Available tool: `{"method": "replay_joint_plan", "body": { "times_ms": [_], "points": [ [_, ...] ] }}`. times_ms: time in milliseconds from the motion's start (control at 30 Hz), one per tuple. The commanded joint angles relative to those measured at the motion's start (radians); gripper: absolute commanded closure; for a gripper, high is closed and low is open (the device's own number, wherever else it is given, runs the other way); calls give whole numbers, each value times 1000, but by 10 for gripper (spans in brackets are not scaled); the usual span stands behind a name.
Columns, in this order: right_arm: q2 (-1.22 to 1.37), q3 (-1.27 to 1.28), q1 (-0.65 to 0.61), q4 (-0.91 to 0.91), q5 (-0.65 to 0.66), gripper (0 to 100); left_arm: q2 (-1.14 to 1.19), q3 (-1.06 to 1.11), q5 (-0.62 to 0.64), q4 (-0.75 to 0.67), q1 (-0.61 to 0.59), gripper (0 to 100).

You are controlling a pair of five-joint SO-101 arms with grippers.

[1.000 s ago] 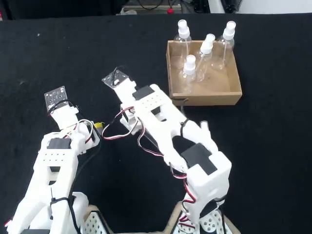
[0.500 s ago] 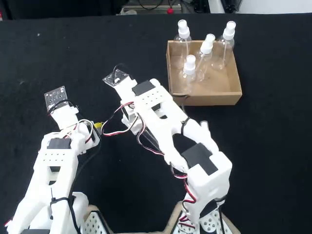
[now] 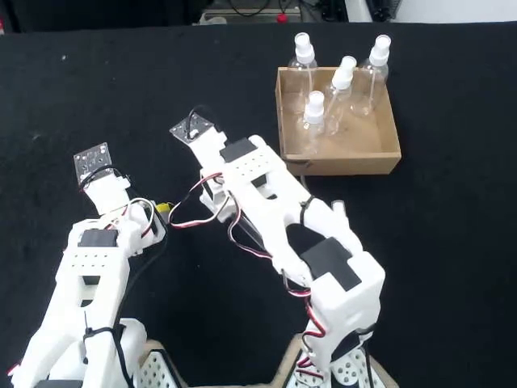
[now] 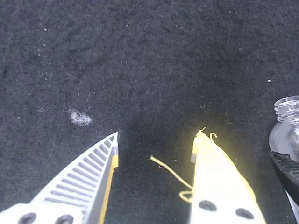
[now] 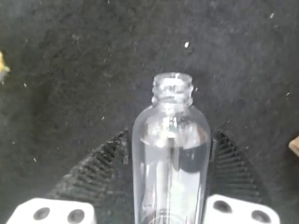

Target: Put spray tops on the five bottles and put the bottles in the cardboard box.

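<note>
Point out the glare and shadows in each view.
Right wrist view: pale glints streak the uncapped bottle between the right fingers. Left wrist view: a shadow darkens the cloth between the left fingers. High view: capped bottles in the cardboard box glint faintly.

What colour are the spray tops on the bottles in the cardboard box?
White. The spray tops show best in the high view.

Four clear bottles [image 3: 372, 84] with white spray tops [image 3: 304, 45] stand in the open cardboard box [image 3: 339, 166], while a fifth bottle [image 5: 169, 154], clear and uncapped, sits between the open fingers of the right claw [image 5: 170, 136].
</note>
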Motion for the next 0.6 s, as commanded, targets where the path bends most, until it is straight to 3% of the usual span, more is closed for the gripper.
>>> {"method": "replay_joint_plan", "body": {
  "times_ms": [0,167,367,567],
  "points": [
    [-45,4,-11,-23,-6,747,-25,-18,9,-20,12,755],
    [-45,2,-6,-23,-6,758,-25,-18,9,-20,12,755],
    [-54,2,14,-11,-6,904,-25,-18,9,-20,10,755],
    [-208,-166,86,222,-6,910,-25,-18,9,-20,12,755]
  ]
}}
